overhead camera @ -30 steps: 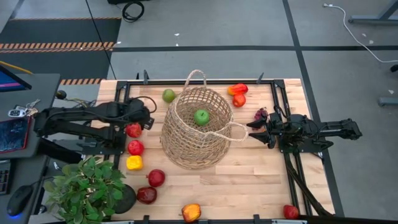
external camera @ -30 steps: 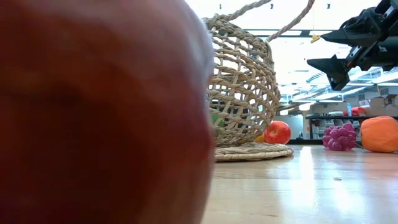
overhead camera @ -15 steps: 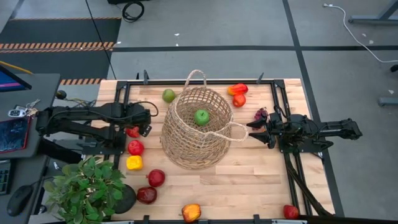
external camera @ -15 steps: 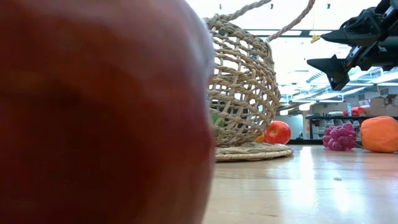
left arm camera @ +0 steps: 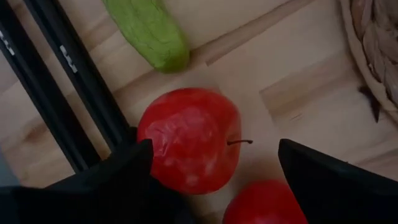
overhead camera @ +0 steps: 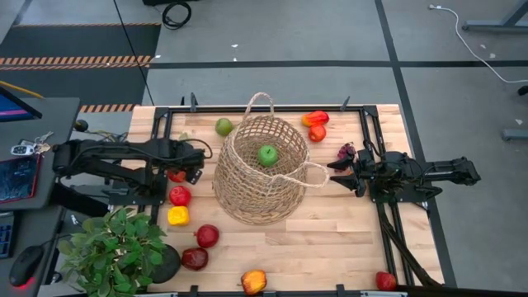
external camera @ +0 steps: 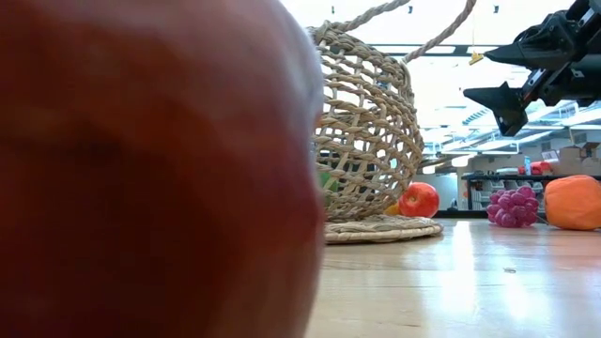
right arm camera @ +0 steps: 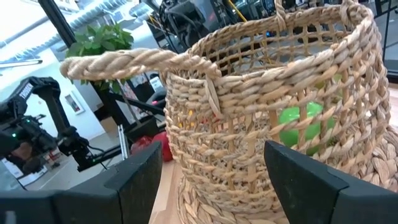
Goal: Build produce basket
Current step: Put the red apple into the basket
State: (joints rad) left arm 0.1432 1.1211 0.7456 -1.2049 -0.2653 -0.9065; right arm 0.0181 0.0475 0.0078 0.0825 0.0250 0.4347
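The wicker basket (overhead camera: 257, 173) stands slumped on the table's middle, with a green apple (overhead camera: 267, 154) inside. My left gripper (overhead camera: 186, 167) hangs open, pointing down, over a red apple (left arm camera: 189, 146) that lies on the table left of the basket. In the left wrist view its fingers stand on either side of that apple, which sits close to one of them. At the table's right my right gripper (overhead camera: 332, 174) is level and open. It points at the basket's loop handle (right arm camera: 118, 62) with nothing between its fingers. My left gripper has one finger (left arm camera: 127, 171) right beside the red apple's side (left arm camera: 152, 140), and the finger covers that spot. Whether it touches the apple I cannot tell. The apple lies on the table.
More produce lies around: red (overhead camera: 180, 195), yellow (overhead camera: 178, 215) and dark red (overhead camera: 207, 236) pieces at the left, a green one (overhead camera: 223, 126) and peppers (overhead camera: 314, 119) at the far side, grapes (overhead camera: 346, 152). A potted plant (overhead camera: 115, 252) fills the near left corner. A red fruit (external camera: 150, 169) blocks half the low view.
My left gripper has sunk and tipped further downward over the red apple, now covering part of it in the high view, and its fingers have spread apart. The apple, the basket and my right arm have kept still.
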